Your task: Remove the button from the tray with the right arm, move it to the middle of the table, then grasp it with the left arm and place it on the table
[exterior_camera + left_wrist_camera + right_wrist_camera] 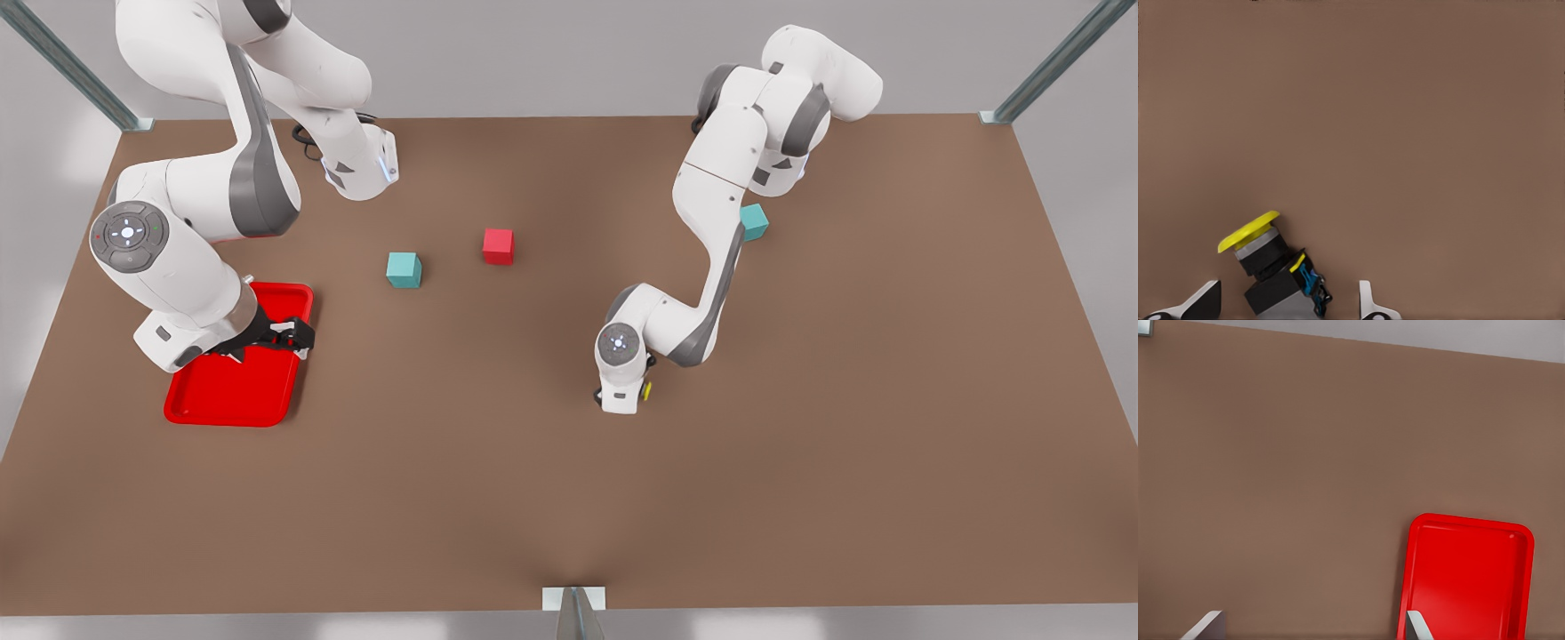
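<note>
The button (pixel 1261 250), yellow cap on a black body, lies tilted on the brown table (pixel 800 462) near its middle. It shows as a yellow speck (pixel 647 389) beside the left gripper (pixel 622 398). That gripper (pixel 1288 301) is open, its two fingertips (pixel 1368 303) on either side of the button with gaps between. The red tray (pixel 236 400) sits at the front view's left with nothing in it. My right gripper (pixel 293 338) hovers open by the tray's right edge; from its wrist the tray (pixel 1468 580) lies beyond the spread fingertips (pixel 1415 627).
A teal cube (pixel 404 269) and a red cube (pixel 498 246) stand on the table between the two arms. Another teal cube (pixel 754 221) sits partly behind the left arm's link. Metal frame posts stand at the table corners.
</note>
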`<state>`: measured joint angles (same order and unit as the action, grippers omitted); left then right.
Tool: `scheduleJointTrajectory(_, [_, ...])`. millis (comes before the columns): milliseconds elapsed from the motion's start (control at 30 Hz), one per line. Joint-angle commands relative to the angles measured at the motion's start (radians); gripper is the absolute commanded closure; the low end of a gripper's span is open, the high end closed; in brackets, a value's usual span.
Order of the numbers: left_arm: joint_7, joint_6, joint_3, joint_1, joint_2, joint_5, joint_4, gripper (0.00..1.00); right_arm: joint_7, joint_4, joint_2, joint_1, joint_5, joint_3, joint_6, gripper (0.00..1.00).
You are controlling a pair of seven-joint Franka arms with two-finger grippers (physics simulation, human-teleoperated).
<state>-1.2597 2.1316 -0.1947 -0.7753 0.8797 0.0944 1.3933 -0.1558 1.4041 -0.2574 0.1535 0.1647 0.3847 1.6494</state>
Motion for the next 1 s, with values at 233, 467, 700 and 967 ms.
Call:
scheduleJointTrajectory(233, [-0.201, 0.008, -0.022, 0.004, -0.002, -0.002, 0.004, 0.21, 0.001, -0.001, 0.001, 0.0, -0.001, 0.0, 0.0, 0.0])
scheduleJointTrajectory(467, [-0.211, 0.008, -0.026, 0.001, -0.001, -0.002, 0.004, 0.35, 0.001, -0.001, 0.001, 0.0, -0.001, 0.0, 0.0, 0.0])
scheduleJointTrajectory(700, [-0.214, 0.008, -0.026, -0.002, 0.002, -0.004, 0.004, 0.43, 0.001, -0.001, 0.001, 0.0, -0.001, 0.0, 0.0, 0.0])
scheduleJointTrajectory(967, [-0.213, 0.01, -0.026, 0.001, 0.007, -0.007, 0.004, 0.45, 0.001, -0.001, 0.001, 0.0, -0.001, 0.002, 0.0, 0.0])
